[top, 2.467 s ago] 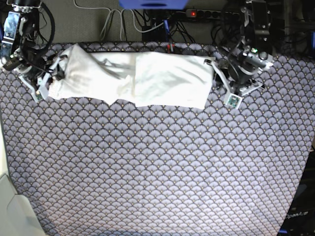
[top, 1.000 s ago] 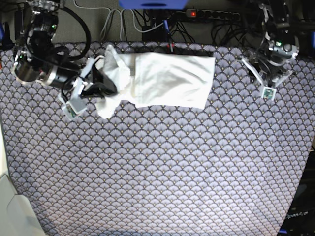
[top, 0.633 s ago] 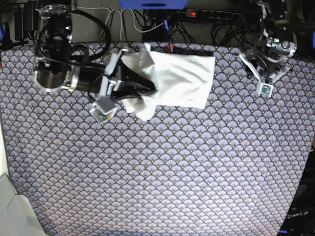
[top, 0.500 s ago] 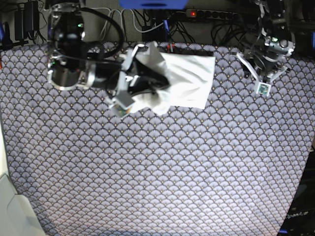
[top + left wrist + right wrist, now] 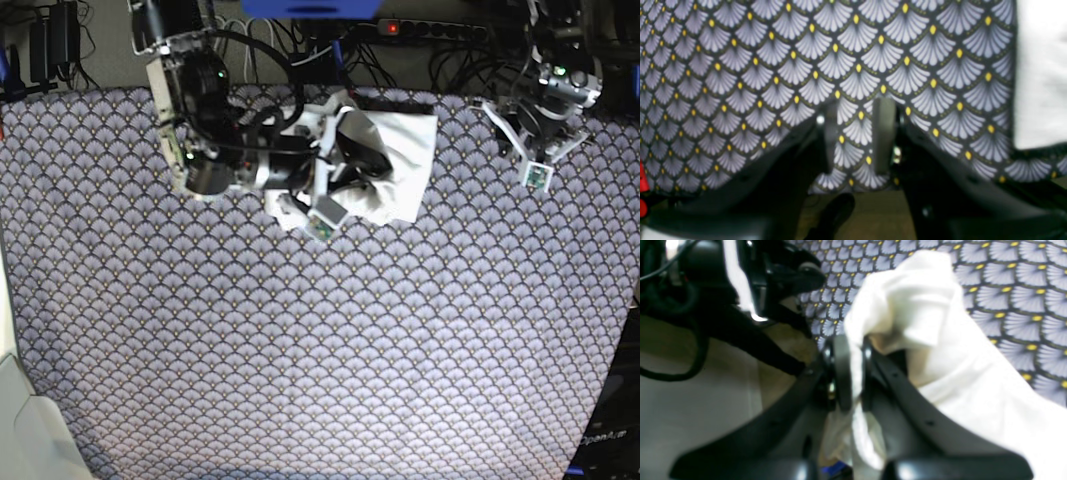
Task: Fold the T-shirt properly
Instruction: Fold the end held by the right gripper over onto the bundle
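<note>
Base view: T-shirt [image 5: 412, 150] bunched nr far edge of patterned tablecloth [image 5: 320, 370], part lifted by R gripper [image 5: 372, 172], prob. to lay one end over the rest; long axis approx. parallel to far edge, collar direction can't be told

L wrist view: L gripper [image 5: 855, 133] held apart w/ jaws parted, nothing gripped, prob. kept clear of the fold

R wrist view: cloth pinched btwn R fingertips, prob. so the layers travel together

Fan-patterned cloth [image 5: 320, 350] covers the table; a red light [image 5: 392, 28] glows behind.
</note>
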`<action>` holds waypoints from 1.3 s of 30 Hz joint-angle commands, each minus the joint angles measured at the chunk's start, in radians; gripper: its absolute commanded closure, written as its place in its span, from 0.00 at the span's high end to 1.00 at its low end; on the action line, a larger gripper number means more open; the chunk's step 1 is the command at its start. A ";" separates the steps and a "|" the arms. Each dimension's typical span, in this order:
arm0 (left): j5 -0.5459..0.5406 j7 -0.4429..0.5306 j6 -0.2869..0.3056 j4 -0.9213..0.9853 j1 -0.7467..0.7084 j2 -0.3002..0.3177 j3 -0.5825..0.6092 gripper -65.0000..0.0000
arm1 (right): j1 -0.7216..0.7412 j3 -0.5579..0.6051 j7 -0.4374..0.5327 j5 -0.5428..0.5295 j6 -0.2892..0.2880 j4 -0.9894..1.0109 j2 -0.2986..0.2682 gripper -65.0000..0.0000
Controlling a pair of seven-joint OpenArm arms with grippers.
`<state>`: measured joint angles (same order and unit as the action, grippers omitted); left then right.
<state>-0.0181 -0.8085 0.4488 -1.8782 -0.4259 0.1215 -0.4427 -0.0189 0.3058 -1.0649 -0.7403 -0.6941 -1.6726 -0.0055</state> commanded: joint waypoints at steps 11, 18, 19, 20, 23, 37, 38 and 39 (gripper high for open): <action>-0.004 0.019 -0.003 -0.024 -0.021 0.010 -0.003 0.27 | 0.063 0.043 0.088 -0.029 -0.004 0.075 0.014 0.02; -0.006 0.019 -0.003 -0.024 -0.018 0.010 -0.003 0.27 | 0.107 0.072 0.090 -0.029 -0.004 0.185 0.040 0.28; -0.006 0.019 -0.003 -0.024 -0.018 0.010 -0.003 0.27 | 0.115 0.079 0.090 -0.029 -0.004 0.199 0.045 0.32; -0.006 0.019 -0.003 -0.024 -0.020 0.010 -0.003 0.27 | 0.122 0.079 0.090 -0.029 -0.004 0.207 0.048 0.35; -0.006 0.019 -0.003 -0.024 -0.021 0.010 -0.003 0.27 | 0.132 0.091 0.090 -0.032 -0.004 0.203 0.062 0.44; -0.006 0.019 -0.003 -0.022 -0.034 0.011 -0.005 0.27 | 0.113 0.142 0.087 -0.031 -0.004 -0.087 -0.095 0.38; -0.006 0.019 -0.003 -0.024 -0.035 0.011 -0.006 0.27 | 0.106 0.142 0.088 -0.029 -0.004 -0.085 -0.107 0.34; -0.006 0.019 -0.003 -0.024 -0.035 0.011 -0.008 0.27 | 0.099 0.142 0.088 -0.029 -0.004 -0.076 -0.118 0.29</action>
<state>-0.0200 -0.8051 0.4492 -1.8812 -0.4595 0.1242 -0.4435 0.0662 0.4484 -1.0012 -0.7483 -0.6914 -1.7348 -0.1280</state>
